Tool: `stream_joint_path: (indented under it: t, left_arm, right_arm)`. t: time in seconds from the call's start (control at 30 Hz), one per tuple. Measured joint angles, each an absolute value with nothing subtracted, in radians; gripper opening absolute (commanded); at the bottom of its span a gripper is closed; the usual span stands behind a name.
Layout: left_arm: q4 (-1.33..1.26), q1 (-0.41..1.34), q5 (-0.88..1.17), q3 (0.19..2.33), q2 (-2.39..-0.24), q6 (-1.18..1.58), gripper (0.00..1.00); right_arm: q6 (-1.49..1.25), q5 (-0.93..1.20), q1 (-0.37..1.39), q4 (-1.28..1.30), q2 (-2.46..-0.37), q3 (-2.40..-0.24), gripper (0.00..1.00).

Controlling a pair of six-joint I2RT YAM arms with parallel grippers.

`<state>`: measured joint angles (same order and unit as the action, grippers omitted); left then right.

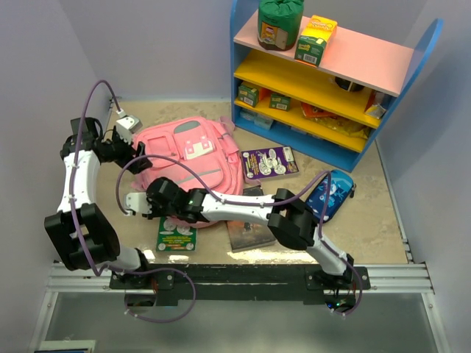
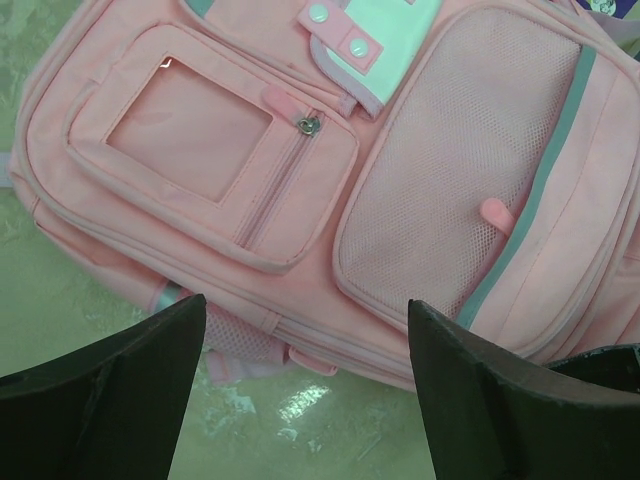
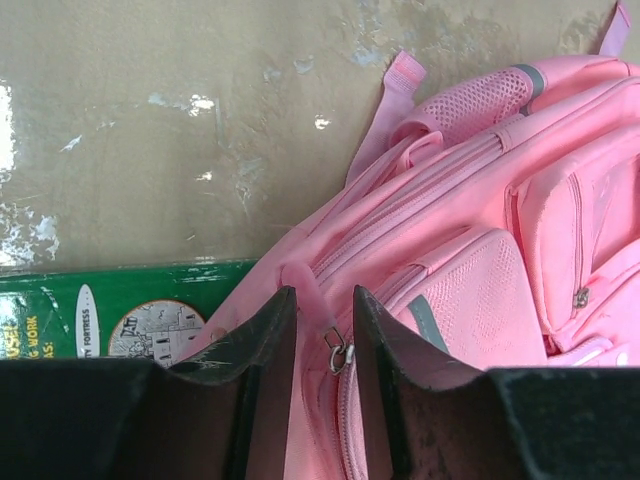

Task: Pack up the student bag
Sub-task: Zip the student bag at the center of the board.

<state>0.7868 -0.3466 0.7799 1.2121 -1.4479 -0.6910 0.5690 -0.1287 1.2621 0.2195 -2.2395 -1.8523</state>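
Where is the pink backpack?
Top view: the pink backpack lies on the table, left of centre, with a purple booklet to its right and a green book at its near edge.

A beige, marbled tabletop [image 1: 379, 224] fills the middle, with pale glints of light on its surface. Plain lavender walls [image 1: 162, 44] close it in at 9, 12 and 3 o'clock. At 1 o'clock stands a blue shelf unit [image 1: 431, 45] with a pink top board [image 1: 368, 60] and yellow shelves [image 1: 294, 77] beneath. A metal rail [image 1: 397, 273] runs along the 6 o'clock edge.
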Motion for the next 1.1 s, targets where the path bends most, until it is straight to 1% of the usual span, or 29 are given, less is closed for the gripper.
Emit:
stream_joint_path:
  t: [0.1,0.13,0.23,0.3,0.47,0.57,0.63,0.67,0.7,0.73,0.9,0.93,1.0,1.1]
  left_arm:
    - [0.781,-0.347,0.780,1.211,-1.445,-0.691,0.86]
    - [0.779,-0.347,0.779,1.209,-1.445,-0.691,0.86]
    - [0.777,-0.347,0.775,1.204,-1.443,-0.692,0.86]
    - [0.778,-0.347,0.773,1.201,-1.439,-0.692,0.86]
    - [0.777,-0.347,0.772,1.200,-1.432,-0.692,0.87]
    - [0.778,-0.347,0.773,1.200,-1.432,-0.692,0.87]
    - [0.781,-0.347,0.774,1.200,-1.432,-0.693,0.87]
    - [0.783,-0.347,0.774,1.200,-1.432,-0.694,0.87]
    - [0.785,-0.347,0.774,1.200,-1.432,-0.696,0.87]
    - [0.787,-0.347,0.774,1.200,-1.432,-0.698,0.87]
    - [0.787,-0.347,0.773,1.200,-1.430,-0.699,0.87]
    - [0.787,-0.347,0.773,1.200,-1.430,-0.699,0.89]
    - [0.787,-0.347,0.773,1.200,-1.430,-0.699,1.00]
    - [0.788,-0.347,0.773,1.200,-1.429,-0.702,1.00]
  right_arm:
    - [0.564,-0.115,1.259,0.233,-2.239,-1.863,0.36]
    - [0.562,-0.109,1.257,0.239,-2.239,-1.867,0.40]
    - [0.561,-0.089,1.255,0.269,-2.240,-1.882,0.44]
    - [0.563,-0.078,1.256,0.291,-2.246,-1.897,0.45]
    - [0.570,-0.076,1.256,0.323,-2.276,-1.923,0.41]
    - [0.569,-0.080,1.256,0.330,-2.311,-1.951,0.37]
    - [0.568,-0.080,1.254,0.335,-2.329,-1.969,0.27]
    - [0.567,-0.080,1.254,0.338,-2.335,-1.978,0.21]
    - [0.564,-0.080,1.252,0.338,-2.337,-1.982,0.06]
    - [0.559,-0.078,1.251,0.338,-2.337,-1.984,0.00]
    - [0.542,-0.078,1.239,0.323,-2.336,-1.985,0.00]
    - [0.538,-0.078,1.238,0.315,-2.333,-1.979,0.00]
    - [0.519,-0.084,1.238,0.263,-2.303,-1.918,0.00]
    - [0.480,-0.093,1.238,0.170,-2.210,-1.770,0.00]
